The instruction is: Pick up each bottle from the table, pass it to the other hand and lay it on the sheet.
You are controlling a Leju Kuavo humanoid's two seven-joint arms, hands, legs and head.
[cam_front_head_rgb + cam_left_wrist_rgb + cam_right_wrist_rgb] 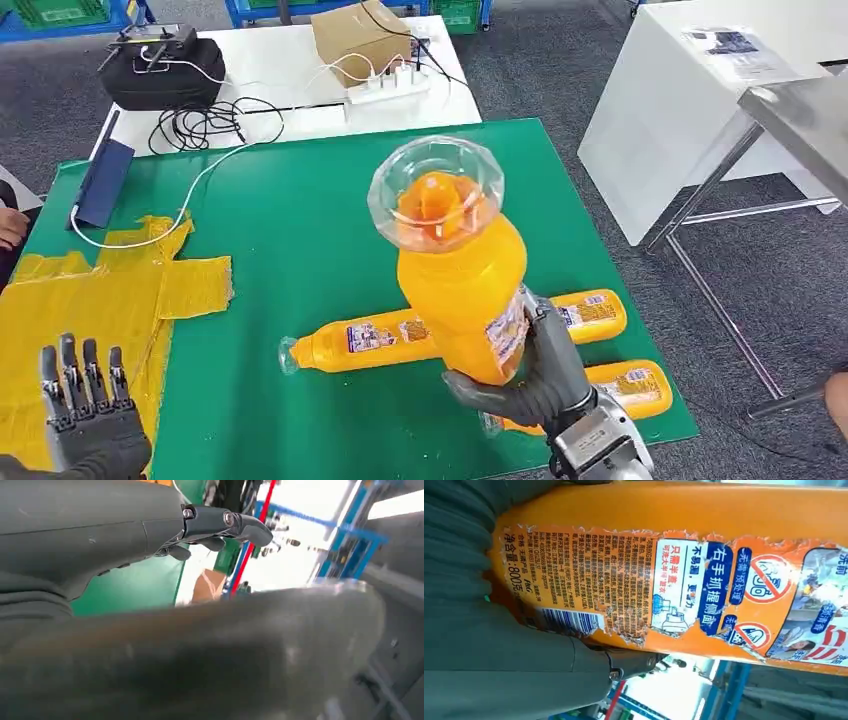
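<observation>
The right hand (530, 385) is gripping an orange bottle (462, 285) by its lower body and holding it upright above the green mat (300, 230), clear cap (436, 190) tipped toward the camera. Up close, its torn label (674, 587) is showing dense Chinese print, a barcode, "800" beside the net-weight characters, and a blue panel reading 右手抓握侧面; round red prohibition signs are sitting further along.

Three more orange bottles are lying on their sides on the mat at the near right: one (370, 342) pointing its clear cap left, the others (630, 388) just beyond the wrist, partly hidden. Their labels are too small to read.

The left hand (85, 405) is hanging at the near left over the yellow sheet (110, 290), fingers spread and straight, holding nothing.
</observation>
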